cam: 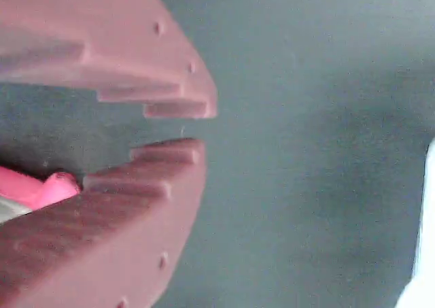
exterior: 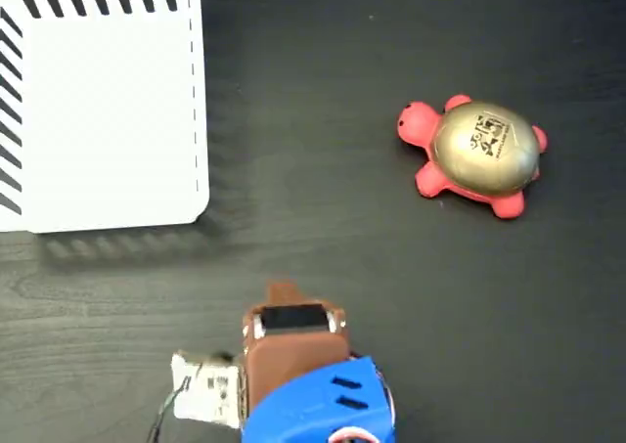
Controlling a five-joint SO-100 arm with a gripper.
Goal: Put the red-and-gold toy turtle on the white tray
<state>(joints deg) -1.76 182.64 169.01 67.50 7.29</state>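
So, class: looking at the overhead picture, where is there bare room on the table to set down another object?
In the fixed view, dark table lies bare between the white tray and the red-and-gold toy turtle, and across the lower right below the turtle. The tray's own surface is empty. The bottom centre is crowded by the arm and its end effector.

The brown claw (cam: 187, 128) hangs with its jaws slightly parted, holding nothing.

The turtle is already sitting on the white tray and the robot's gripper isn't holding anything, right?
Not quite. The turtle is not on the tray; the fixed view shows it lying on the dark table, well to the right of the tray. The rest is right: the gripper holds nothing, as the wrist view shows.
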